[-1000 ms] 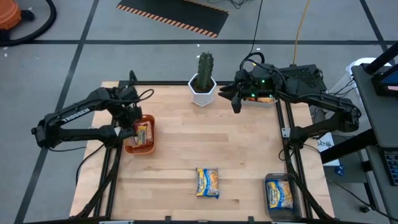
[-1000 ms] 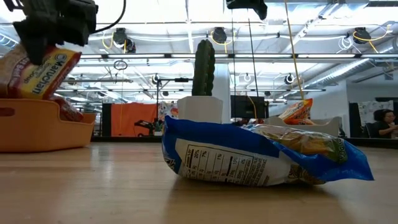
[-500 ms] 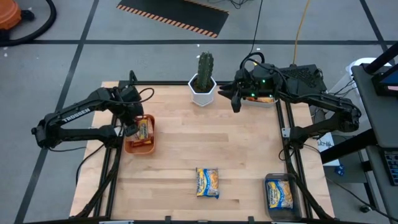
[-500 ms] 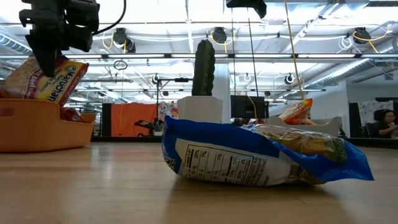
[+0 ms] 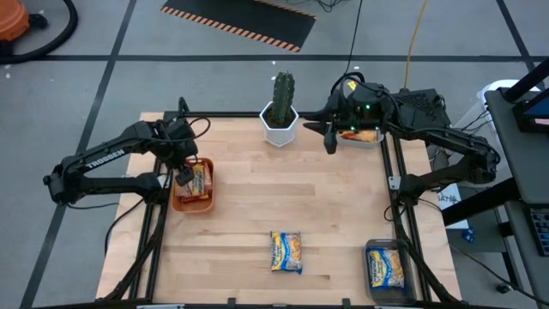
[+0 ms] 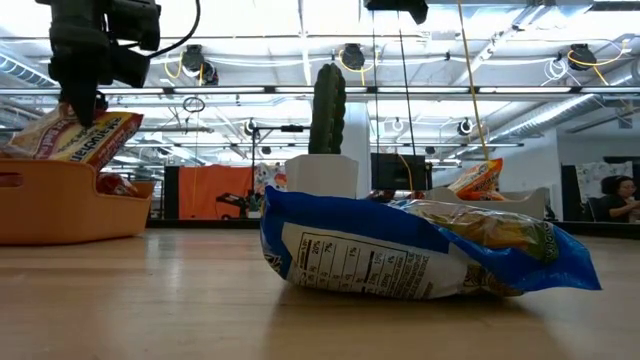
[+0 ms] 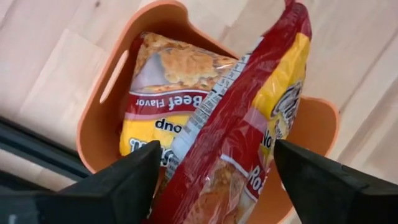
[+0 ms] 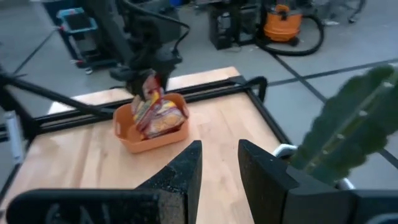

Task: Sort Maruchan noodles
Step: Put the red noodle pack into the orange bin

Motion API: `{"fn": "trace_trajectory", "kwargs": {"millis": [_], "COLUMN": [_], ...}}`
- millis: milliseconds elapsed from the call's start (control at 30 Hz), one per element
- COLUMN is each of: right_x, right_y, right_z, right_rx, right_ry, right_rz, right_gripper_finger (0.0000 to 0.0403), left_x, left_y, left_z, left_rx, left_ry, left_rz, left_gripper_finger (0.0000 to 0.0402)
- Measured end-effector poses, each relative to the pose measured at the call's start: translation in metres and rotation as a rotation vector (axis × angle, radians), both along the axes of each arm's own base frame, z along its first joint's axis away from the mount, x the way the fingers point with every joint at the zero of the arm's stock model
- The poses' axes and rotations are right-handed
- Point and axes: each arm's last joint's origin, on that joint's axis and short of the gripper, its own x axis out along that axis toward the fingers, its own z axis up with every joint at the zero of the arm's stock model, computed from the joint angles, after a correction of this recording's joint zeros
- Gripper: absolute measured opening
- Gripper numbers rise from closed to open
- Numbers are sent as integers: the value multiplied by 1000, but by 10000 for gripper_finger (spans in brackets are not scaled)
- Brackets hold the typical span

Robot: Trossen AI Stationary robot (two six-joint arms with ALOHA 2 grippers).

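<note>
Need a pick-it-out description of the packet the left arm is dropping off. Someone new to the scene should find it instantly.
Start at the orange bin on the table's left edge, under the left gripper. Two packets sit in it: a Beef Flavor packet lying flat, and the red-and-yellow packet leaning on edge across it between the gripper's open fingers. The target is the tilted one.

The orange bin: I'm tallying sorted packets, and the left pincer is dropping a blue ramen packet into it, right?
Not blue. The left wrist view shows a red and yellow ramen packet between the open left pincer, over the orange bin, which already holds a beef-flavor packet.
</note>
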Motion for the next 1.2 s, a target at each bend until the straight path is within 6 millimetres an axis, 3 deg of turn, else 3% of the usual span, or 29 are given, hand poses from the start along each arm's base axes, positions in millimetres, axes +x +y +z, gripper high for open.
{"fn": "trace_trajectory", "kwargs": {"millis": [400,900,1200], "right_x": [-13,-20,-22], "right_y": [-16,-20,-19], "right_z": [-11,-16,-18], "right_rx": [45,54,94], "right_ry": [107,135,157], "right_rz": [74,229,219], "right_gripper_finger": [98,98,98], "left_x": [1,0,3], "left_y": [-1,2,7], "left_z": [0,0,1], "left_rx": [58,178,278], "left_ry": [50,109,99], "left_rz": [91,121,139], "left_gripper_finger": [317,318,318]}}
